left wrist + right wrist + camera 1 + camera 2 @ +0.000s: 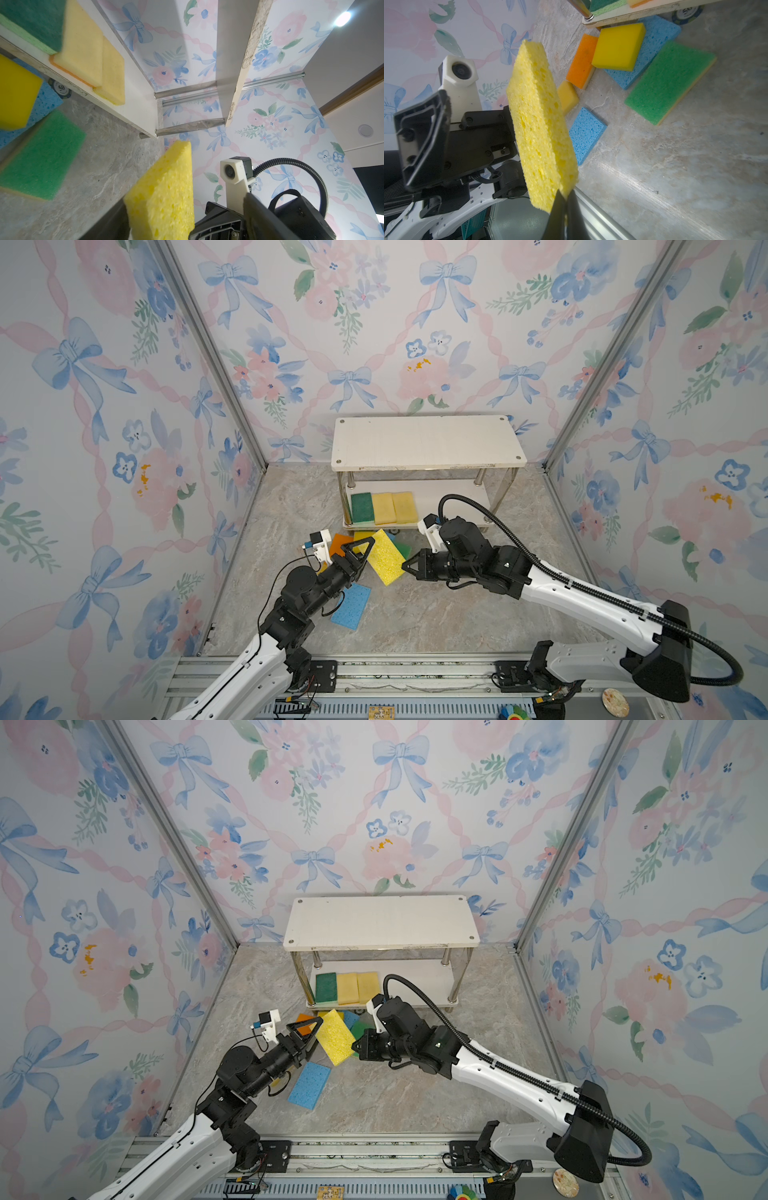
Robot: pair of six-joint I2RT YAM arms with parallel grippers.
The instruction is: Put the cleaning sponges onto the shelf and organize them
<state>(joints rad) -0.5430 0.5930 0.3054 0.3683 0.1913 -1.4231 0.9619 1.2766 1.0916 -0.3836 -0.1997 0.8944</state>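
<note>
Now the right gripper pinches a porous yellow rectangular sponge; the left gripper gapes wide beside it.

Three sponges on shelf lower board, pile before it

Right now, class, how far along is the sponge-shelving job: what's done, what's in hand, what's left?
Done: a dark green sponge and two pale yellow sponges lie on the lower board of the shelf. In hand: the right gripper is shut on a porous yellow sponge; the left gripper is open beside it. Left: six sponges on the floor.
</note>
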